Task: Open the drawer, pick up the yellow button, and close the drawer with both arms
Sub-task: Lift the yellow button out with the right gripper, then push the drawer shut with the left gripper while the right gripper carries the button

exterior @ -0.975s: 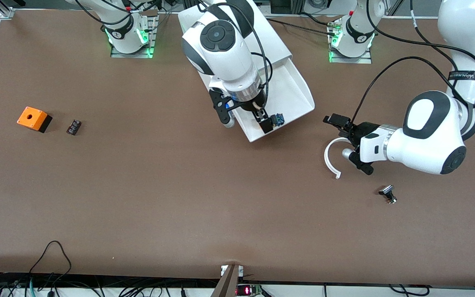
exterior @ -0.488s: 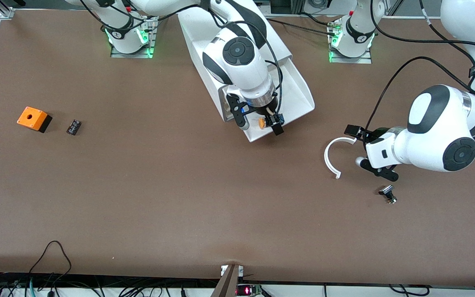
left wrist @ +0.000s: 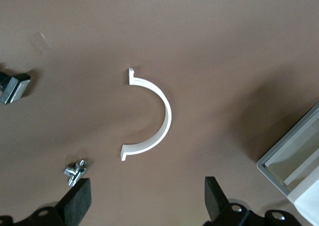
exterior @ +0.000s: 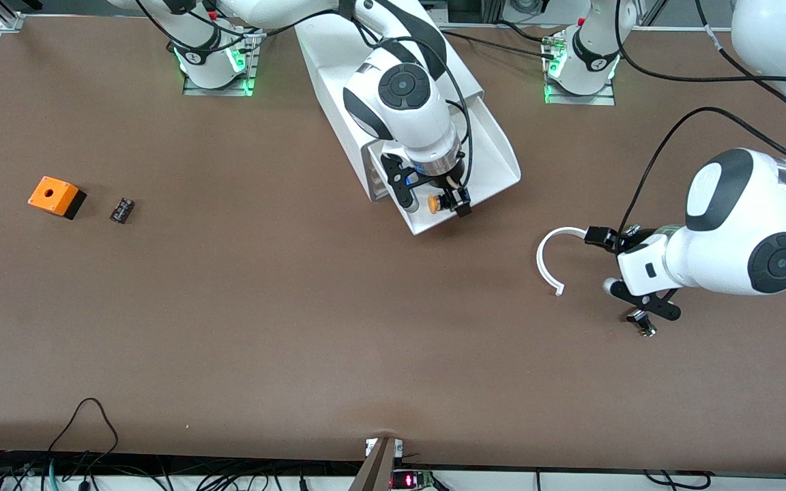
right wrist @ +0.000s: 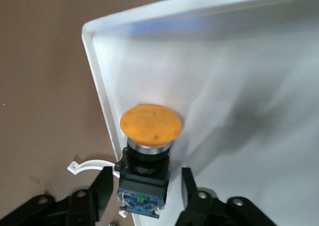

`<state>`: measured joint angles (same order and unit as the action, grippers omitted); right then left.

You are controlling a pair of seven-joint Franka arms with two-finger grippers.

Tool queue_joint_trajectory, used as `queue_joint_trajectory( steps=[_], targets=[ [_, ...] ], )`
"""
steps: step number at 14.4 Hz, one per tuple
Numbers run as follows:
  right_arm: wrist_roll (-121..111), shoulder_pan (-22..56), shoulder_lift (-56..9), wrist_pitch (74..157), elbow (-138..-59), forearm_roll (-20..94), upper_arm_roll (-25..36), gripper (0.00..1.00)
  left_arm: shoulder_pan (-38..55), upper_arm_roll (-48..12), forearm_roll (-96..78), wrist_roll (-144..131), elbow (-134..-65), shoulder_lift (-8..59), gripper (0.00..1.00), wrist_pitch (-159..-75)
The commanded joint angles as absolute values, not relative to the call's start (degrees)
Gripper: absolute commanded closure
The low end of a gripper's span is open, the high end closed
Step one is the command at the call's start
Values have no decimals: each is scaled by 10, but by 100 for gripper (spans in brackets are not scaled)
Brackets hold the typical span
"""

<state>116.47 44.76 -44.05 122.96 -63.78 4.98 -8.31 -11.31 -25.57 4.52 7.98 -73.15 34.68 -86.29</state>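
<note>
The cabinet [exterior: 325, 54] lies on the table with its top drawer [exterior: 495, 157] pulled out. The button [exterior: 436, 202] lies in the drawer at its front rim, orange cap toward the right arm's end. In the right wrist view the button [right wrist: 149, 123] shows with its black-and-blue body over the drawer [right wrist: 224, 86] rim. My right gripper [exterior: 449, 202] [right wrist: 144, 186] straddles that body, fingers open with a narrow gap each side. My left gripper [exterior: 601, 237] [left wrist: 144, 198] is open and empty over bare table beside a white arc.
The white arc [exterior: 546, 256] [left wrist: 162, 116] lies between the drawer and the left arm. A black-and-silver part [exterior: 642, 324] [left wrist: 12, 86] lies nearer the camera. A small silver part [left wrist: 75, 170] is by one left finger. An orange cube [exterior: 52, 194] and a black part [exterior: 122, 209] lie toward the right arm's end.
My right gripper turned and shifted over the drawer's front end, so the button's orange cap now shows. My left arm drew back from the drawer toward its own end of the table.
</note>
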Motion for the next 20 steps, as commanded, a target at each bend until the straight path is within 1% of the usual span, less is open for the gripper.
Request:
queue_joint_trajectory(
  steps=[1, 2, 5, 7, 9, 10, 12, 13, 14, 15, 16, 18, 20],
  targets=[
    [1169, 453, -443, 1210, -621, 49, -78, 91, -102, -254, 62, 71, -695, 367, 0, -852],
    [1168, 453, -443, 1202, -621, 49, -78, 99, -102, -254, 62, 71, -695, 367, 0, -852],
    [1165, 443, -424, 1164, -599, 53, -82, 100, -99, -255, 64, 69, -696, 366, 0, -849],
    [1155, 417, -411, 1144, -578, 65, -84, 100, -91, -254, 66, 50, -696, 363, 0, -847],
    [1075, 399, -389, 1123, -578, 91, -82, 100, -86, -256, 66, -25, -700, 359, 0, -841],
    [1022, 389, -388, 1093, -578, 88, -81, 100, -77, -258, 65, -92, -703, 353, 0, -827],
    [883, 367, -386, 1018, -578, 83, -65, 100, -76, -265, 55, -179, -711, 348, 0, -827],
    [800, 354, -369, 979, -579, 78, -47, 100, -76, -272, 57, -193, -721, 346, 0, -835],
    [721, 345, -360, 944, -586, 78, -26, 100, -76, -273, 55, -205, -742, 335, 0, -854],
    [641, 341, -353, 909, -595, 77, 3, 100, -76, -279, 55, -220, -776, 318, 1, -880],
    [562, 341, -347, 892, -610, 77, 40, 100, -79, -291, 51, -238, -819, 303, 1, -922],
    [437, 341, -317, 912, -677, 76, 93, 100, -76, -297, 39, -296, -898, 263, 1, -999],
    [305, 341, -278, 965, -772, 76, 151, 100, -76, -326, 39, -357, -952, 246, 1, -1060]
  ],
)
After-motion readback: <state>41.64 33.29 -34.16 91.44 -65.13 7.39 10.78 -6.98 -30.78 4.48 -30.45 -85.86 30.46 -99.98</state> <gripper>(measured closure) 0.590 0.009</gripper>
